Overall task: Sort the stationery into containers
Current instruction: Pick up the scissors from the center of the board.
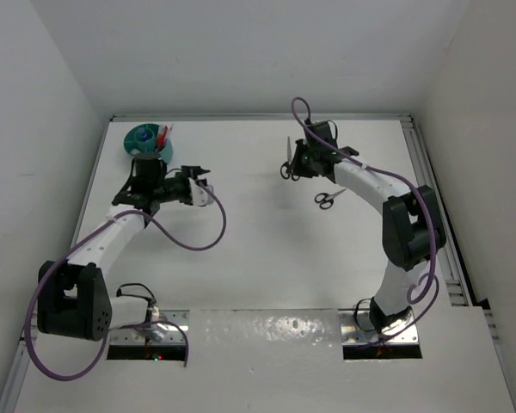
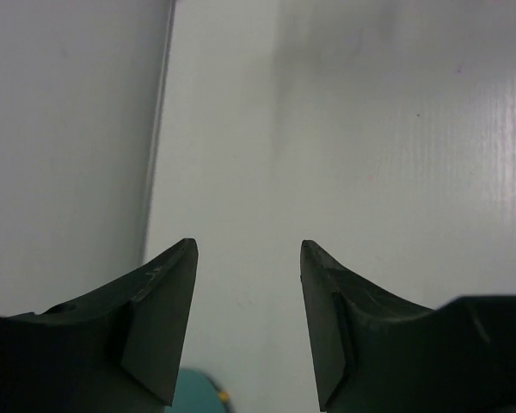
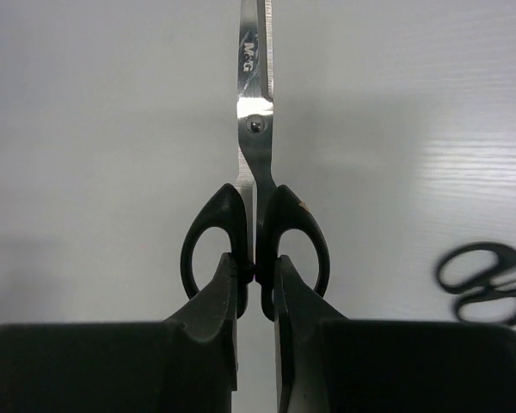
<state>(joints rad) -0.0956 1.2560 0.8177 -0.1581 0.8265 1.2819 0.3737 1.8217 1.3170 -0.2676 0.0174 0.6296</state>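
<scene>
Black-handled scissors (image 3: pixel 256 172) are clamped in the outstretched right end effector (image 3: pixel 256 275); the left end effector (image 2: pixel 248 258) gapes empty.

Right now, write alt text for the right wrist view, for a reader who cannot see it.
The right gripper is closed on the black plastic handles of a pair of steel-bladed scissors, blades shut and pointing away over the white table. A second pair of black-handled scissors, blurred, lies on the table at the right edge.
</scene>
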